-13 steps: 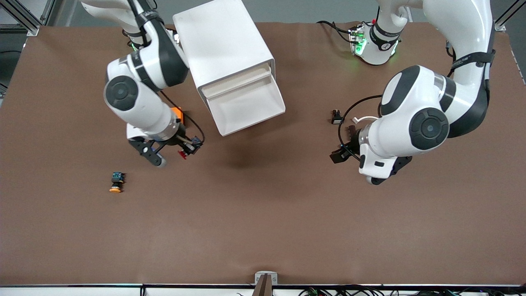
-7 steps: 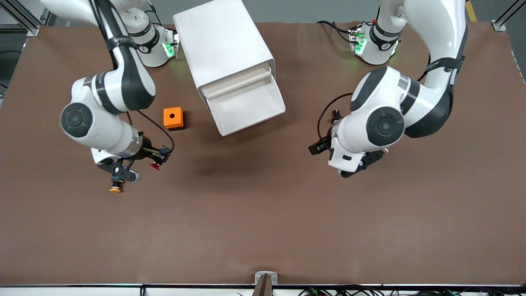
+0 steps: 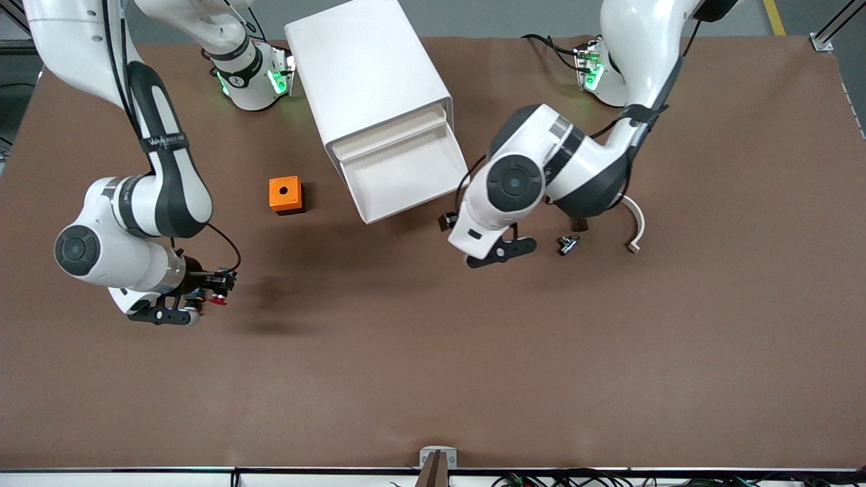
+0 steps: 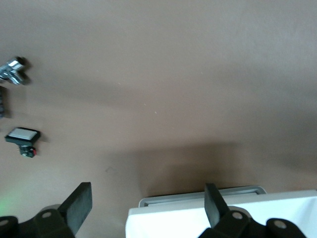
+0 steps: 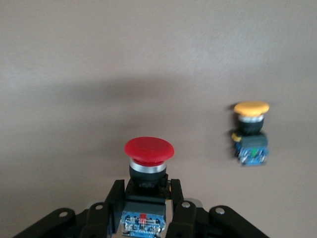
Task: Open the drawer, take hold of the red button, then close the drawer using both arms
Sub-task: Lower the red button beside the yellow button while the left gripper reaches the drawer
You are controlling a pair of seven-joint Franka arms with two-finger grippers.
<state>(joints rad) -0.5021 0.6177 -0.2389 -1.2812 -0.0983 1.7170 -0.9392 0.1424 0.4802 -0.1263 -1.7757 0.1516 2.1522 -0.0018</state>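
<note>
The white cabinet (image 3: 369, 74) has one middle drawer (image 3: 406, 172) pulled out. My right gripper (image 3: 210, 292) is shut on the black body of the red-capped button (image 3: 218, 298) and holds it above the table, toward the right arm's end. The right wrist view shows the button (image 5: 148, 151) between that gripper's (image 5: 146, 191) fingers, cap pointing outward. My left gripper (image 3: 448, 222) is open at the drawer's front corner. In the left wrist view the drawer's front rim (image 4: 198, 201) lies between the open fingers (image 4: 79, 203) of that gripper (image 4: 146, 198), untouched.
An orange cube with a hole (image 3: 285, 195) sits beside the drawer. An orange-yellow capped button (image 5: 251, 134) lies on the table by the right gripper. A metal part (image 3: 567, 243), a white curved piece (image 3: 634, 226) and a white-faced black button (image 4: 22, 135) lie near the left arm.
My right gripper has carried the red button away from the cabinet, toward the right arm's end of the table. My left arm has swung across to the drawer's front corner.
</note>
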